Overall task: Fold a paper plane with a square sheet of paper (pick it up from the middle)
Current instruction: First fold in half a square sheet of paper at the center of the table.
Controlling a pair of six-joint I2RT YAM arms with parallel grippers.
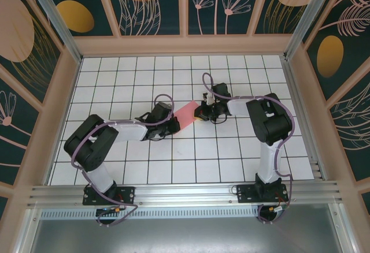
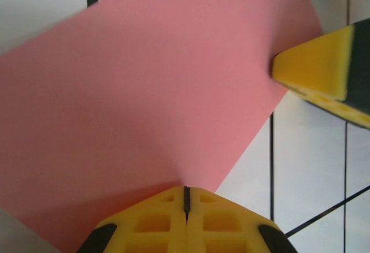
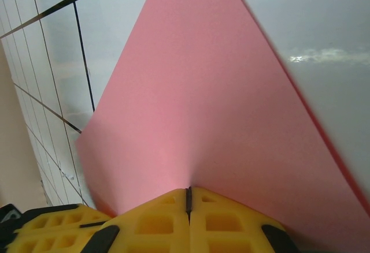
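Both arms are in at the middle of the white gridded board (image 1: 115, 80), meeting over the square sheet of paper (image 1: 187, 114). The pink-red sheet sits right between them, about at the board's centre and running on a diagonal from near-left to far-right.

The left arm (image 1: 115, 131) comes up from its base at the near-left, elbow swung out to the left, forearm stretched low and to the right. The left gripper (image 1: 173, 125) is at the sheet's near-left edge. From the left wrist, the left gripper (image 2: 186, 192) has its yellow fingers pressed together, only a thin dark seam between them, pinching the edge of the sheet (image 2: 156, 91).

The right arm (image 1: 269, 120) rises from the near-right base, bends at a high elbow on the right, and the forearm reaches left. The right gripper (image 1: 199, 113) is at the sheet's far-right edge. The right wrist view gives the same story: the right gripper (image 3: 188, 192) is clamped tight on the paper (image 3: 219, 120), which fans away from the fingertips with a soft crease line rising from the pinch.

In the left wrist view, a yellow tip of the right gripper (image 2: 315, 68) touches the opposite edge of the sheet. Whether the paper is clear of the board, I can't tell.
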